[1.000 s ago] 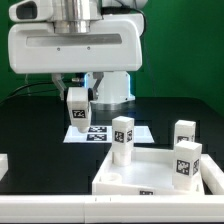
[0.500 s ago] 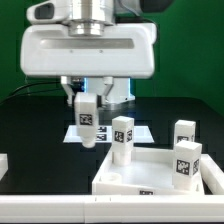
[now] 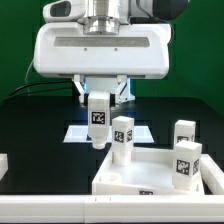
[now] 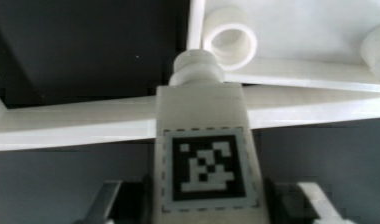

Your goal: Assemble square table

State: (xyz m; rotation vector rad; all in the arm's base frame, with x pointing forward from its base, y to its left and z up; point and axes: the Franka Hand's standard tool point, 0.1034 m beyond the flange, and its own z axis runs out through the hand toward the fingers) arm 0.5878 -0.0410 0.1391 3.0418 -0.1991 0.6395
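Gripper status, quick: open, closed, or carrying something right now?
Gripper: closed on a white tagged leg, held in the air near the tabletop.

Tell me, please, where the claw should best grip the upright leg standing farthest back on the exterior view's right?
Probably grip its upper half, coming straight down from above: the leg stands upright with its top free, while the tabletop wall and another leg crowd its lower front.
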